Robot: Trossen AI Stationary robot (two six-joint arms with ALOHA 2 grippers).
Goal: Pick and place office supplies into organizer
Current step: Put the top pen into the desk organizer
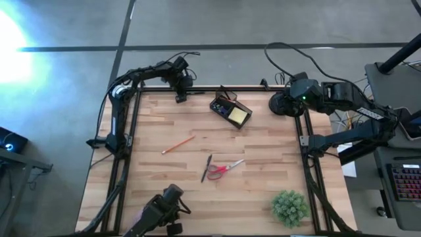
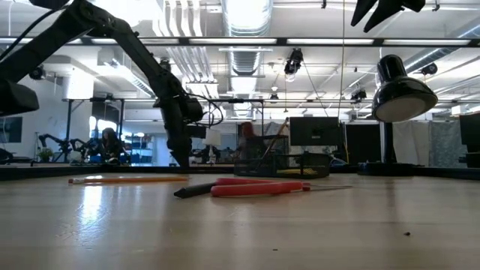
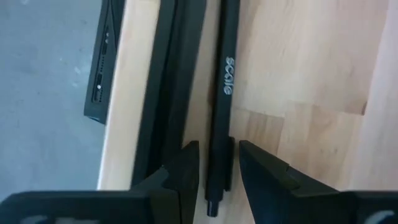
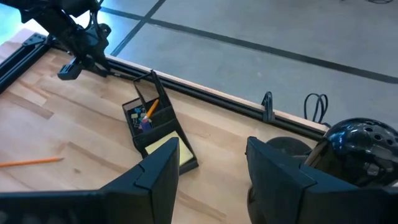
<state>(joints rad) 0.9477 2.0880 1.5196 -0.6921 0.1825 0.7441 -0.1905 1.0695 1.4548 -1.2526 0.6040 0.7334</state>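
A black pen lies flat on the wood along the black rail at the table's far edge. My left gripper is down over the pen's end, open, with one finger on each side of it and a thin gap at both. Right of it, the black organizer holds a yellow sticky-note pad and an orange pencil. On the table lie an orange pencil, another black pen and red-handled scissors. My right gripper hangs open and high at the far right.
A black desk lamp sits at the far right corner under my right arm. A green plant stands near the front right. The black rail runs right beside the pen at the far edge.
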